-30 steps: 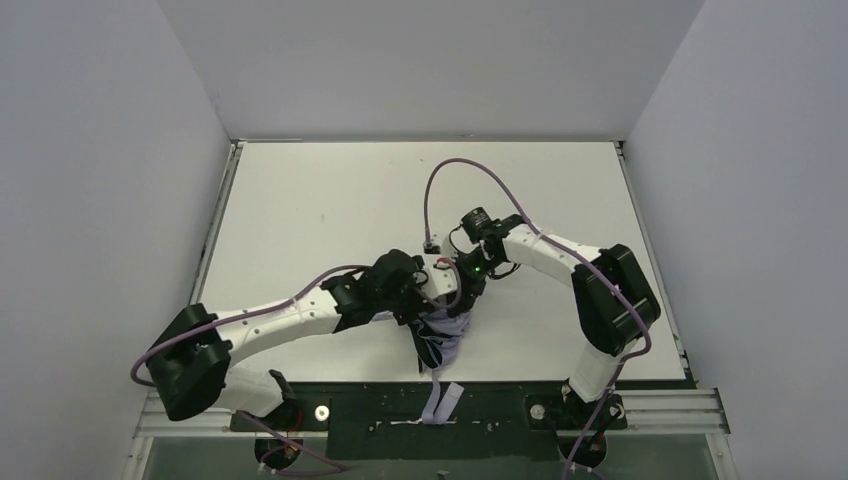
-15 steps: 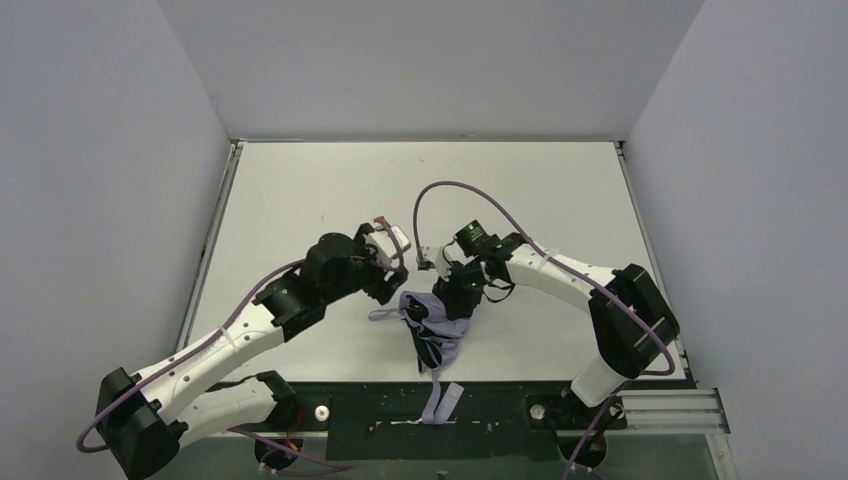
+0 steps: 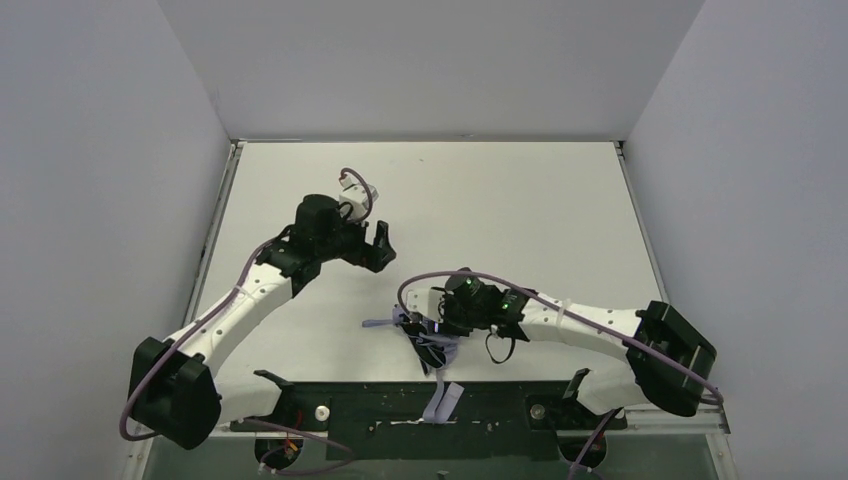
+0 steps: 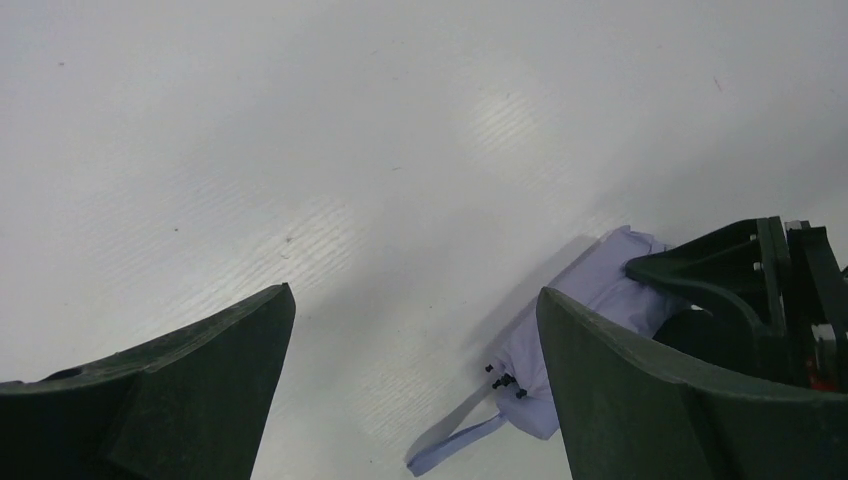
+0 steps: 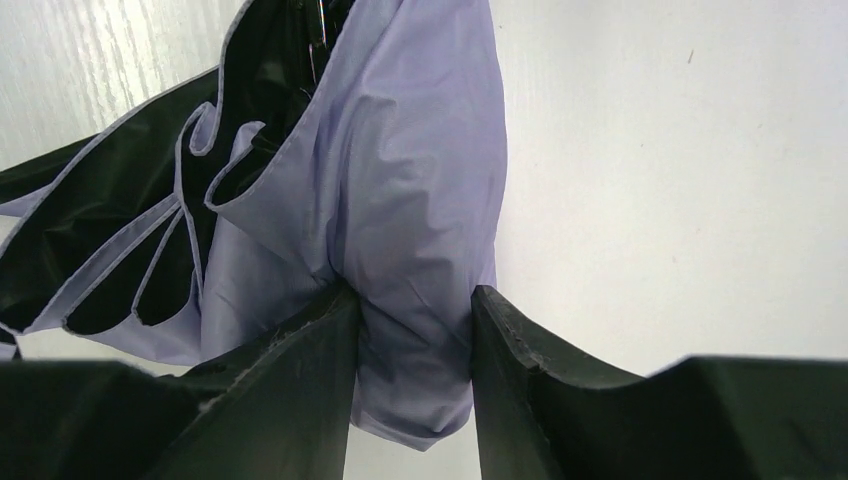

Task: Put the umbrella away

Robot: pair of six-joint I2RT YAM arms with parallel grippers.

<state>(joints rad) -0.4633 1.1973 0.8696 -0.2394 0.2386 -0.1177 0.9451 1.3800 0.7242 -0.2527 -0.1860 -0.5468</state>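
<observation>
Lavender umbrella (image 5: 420,200) between right fingers (image 5: 290,400)

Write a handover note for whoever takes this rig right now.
Left gripper: open, empty, over the table, apart from the umbrella.
Right gripper: shut on the umbrella's lavender fabric.
Umbrella: collapsed, lying near the table's front edge, folds loose, black lining showing.
Done: collapsed only.
Left: probably gather the folds, fasten the strap, stow it.

A white table (image 3: 520,200) sits between grey walls (image 3: 100,150), black plate (image 3: 490,408) at front.
</observation>
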